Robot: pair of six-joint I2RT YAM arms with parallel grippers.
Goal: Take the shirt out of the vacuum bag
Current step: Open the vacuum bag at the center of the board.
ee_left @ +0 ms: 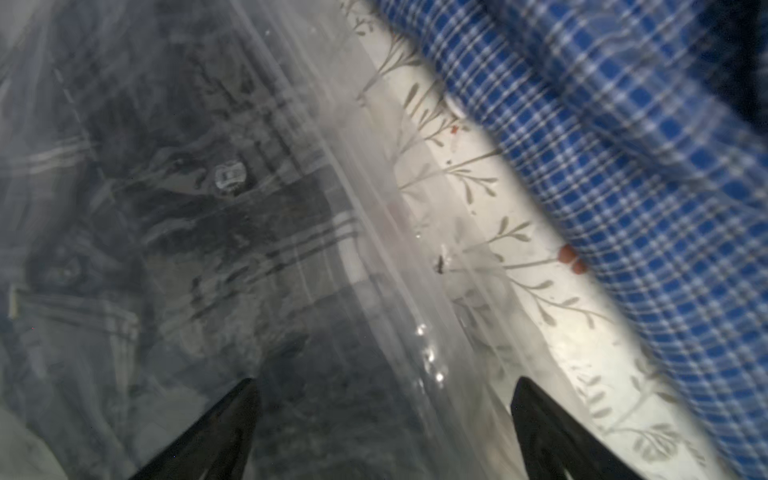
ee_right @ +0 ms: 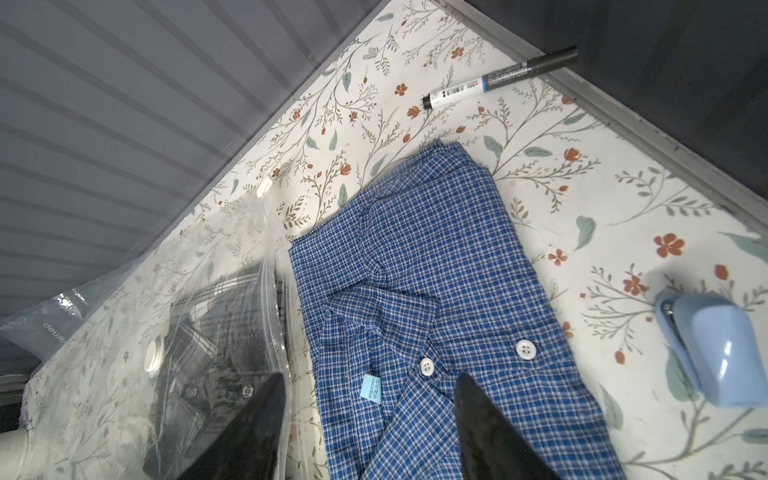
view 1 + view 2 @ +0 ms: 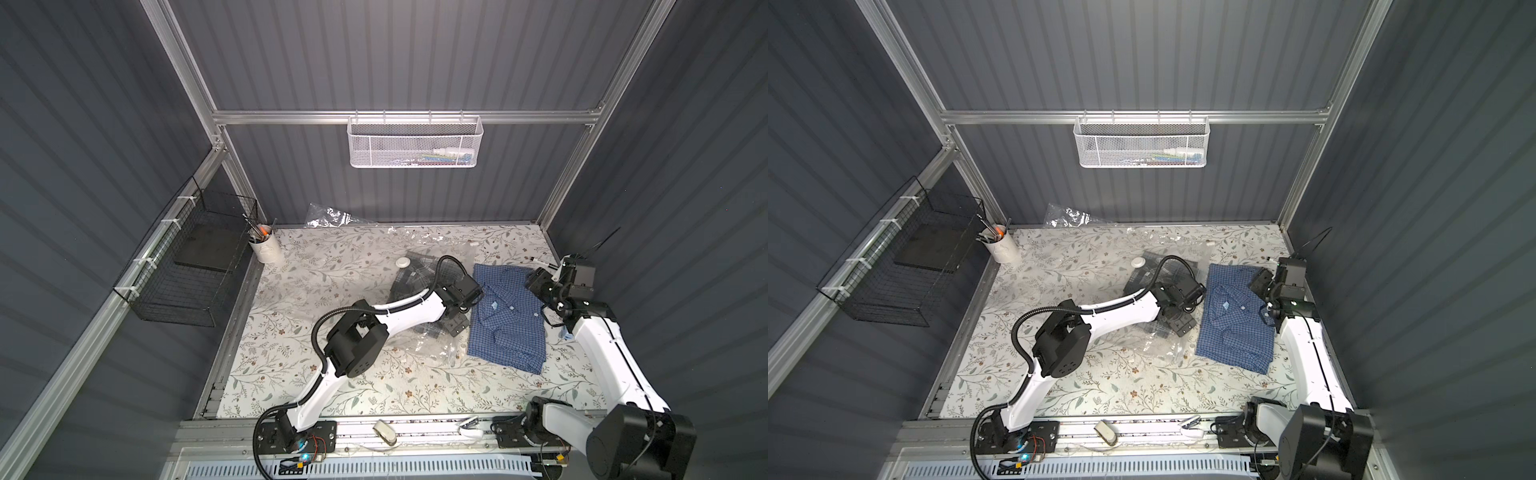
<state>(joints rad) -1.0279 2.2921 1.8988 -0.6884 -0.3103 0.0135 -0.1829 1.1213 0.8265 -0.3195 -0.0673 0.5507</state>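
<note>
The vacuum bag (image 3: pixel 432 353) lies crumpled in the middle of the table, its round white valve cap (image 3: pixel 402 262) facing up. A dark grey plaid shirt (image 3: pixel 415 274) shows through the plastic (image 2: pixel 124 332). A blue checked shirt (image 3: pixel 507 320) lies outside the bag, just to its right (image 2: pixel 436 257). My left gripper (image 1: pixel 384 382) hovers open over the bag's right edge (image 3: pixel 455 328), with the plastic and part of the dark shirt inside it below the fingers. My right gripper (image 2: pixel 372 376) hangs open above the blue shirt's collar (image 3: pixel 535 281), holding nothing.
A smaller clear bag (image 3: pixel 332 216) leans on the back wall. A white cup of pens (image 3: pixel 266 247) stands back left beside a black wire basket (image 3: pixel 187 266). A marker (image 2: pixel 498 79) and a light blue clip-like thing (image 2: pixel 723 349) lie by the right wall.
</note>
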